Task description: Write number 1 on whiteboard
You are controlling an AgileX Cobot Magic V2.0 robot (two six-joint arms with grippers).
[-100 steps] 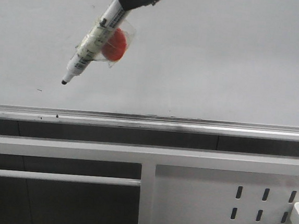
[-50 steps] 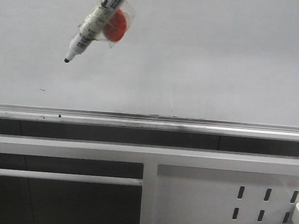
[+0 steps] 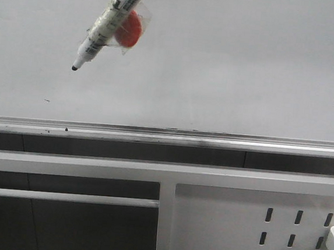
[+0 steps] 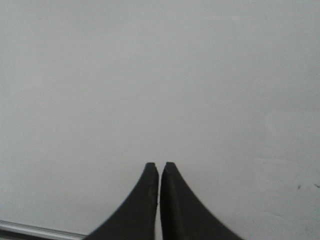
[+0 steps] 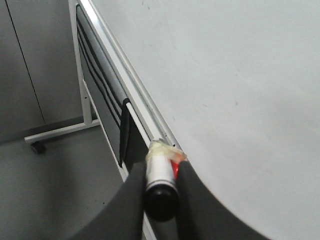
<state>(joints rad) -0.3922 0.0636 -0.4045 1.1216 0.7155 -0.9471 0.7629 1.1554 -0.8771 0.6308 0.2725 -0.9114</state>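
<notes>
The whiteboard (image 3: 248,62) fills the upper half of the front view, with its silver tray rail (image 3: 212,142) along the lower edge. A white marker (image 3: 105,29) with a red piece taped to it (image 3: 130,29) slants down to the left in front of the board; its black tip (image 3: 74,67) is at the board's upper left. My right gripper (image 5: 161,169) is shut on the marker's black rear end (image 5: 161,200). My left gripper (image 4: 159,166) is shut on nothing and faces the bare whiteboard (image 4: 150,75). The number 1 does not show in any view.
Below the rail runs a white metal frame (image 3: 151,171) with a perforated panel (image 3: 291,238). A small dark speck (image 3: 46,100) marks the board at lower left. The right wrist view shows the stand's foot with a caster (image 5: 37,146) on the grey floor.
Over the last second the marker rose about a fifth of its length along the board, and the right gripper left the top of the front view. It has held still for half a second.
</notes>
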